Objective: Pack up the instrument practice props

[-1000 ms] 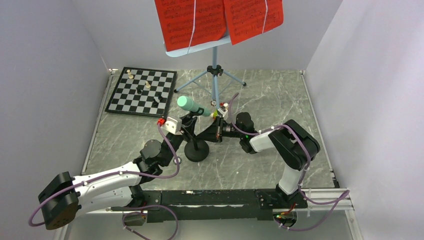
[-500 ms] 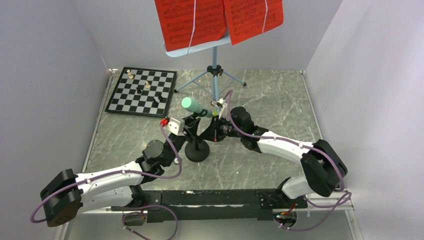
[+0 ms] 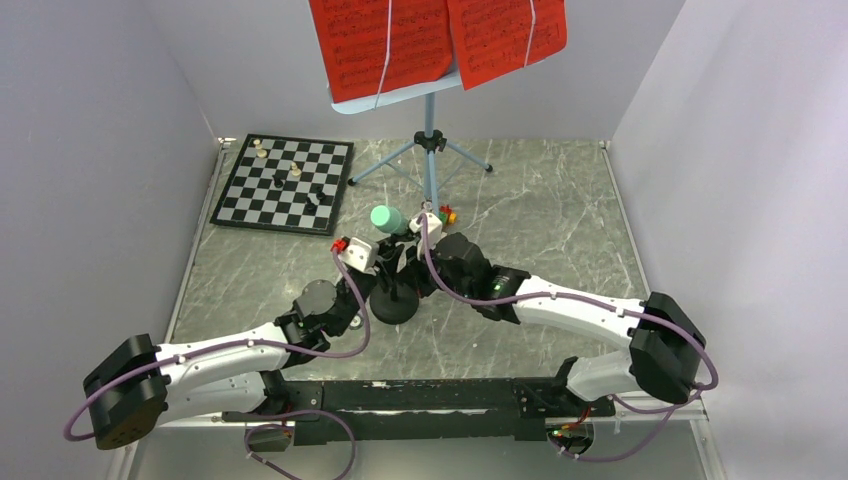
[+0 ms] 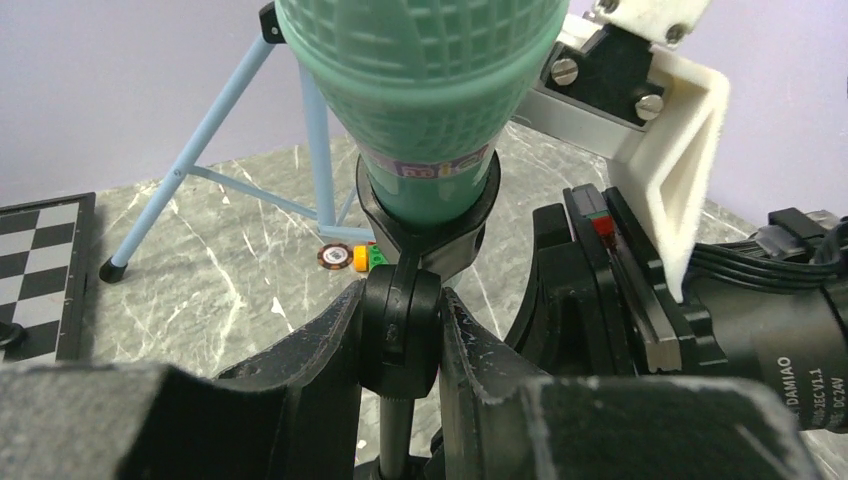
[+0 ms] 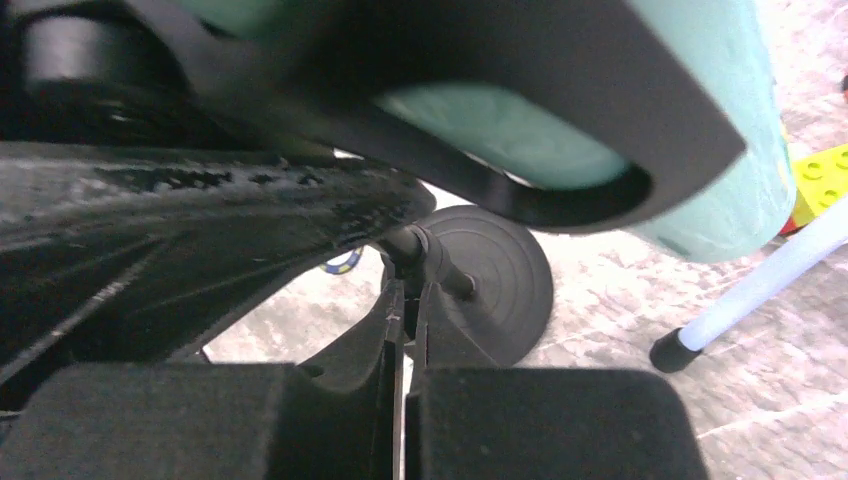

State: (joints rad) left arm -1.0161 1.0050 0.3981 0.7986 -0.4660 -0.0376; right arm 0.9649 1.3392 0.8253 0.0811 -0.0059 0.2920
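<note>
The mint-green toy microphone sits in the clip of the black round-base mic stand. My left gripper is shut on the stand's black swivel knob just below the microphone. My right gripper is shut on a small, thin knob at the stand's pole above the round base, with the microphone overhead. In the top view both grippers meet at the stand, the left gripper and the right gripper. The light blue music stand holds the red sheet-music pages at the back.
The chessboard with pieces lies at the back left. The small multicoloured block toy lies by the tripod, also in the left wrist view. A tripod foot stands close to the mic stand base. Grey walls enclose three sides.
My right arm has turned its gripper, which has stayed almost in place at the stand's pole. The microphone has tipped more upright. My left arm has shifted slightly right, still on the stand.
</note>
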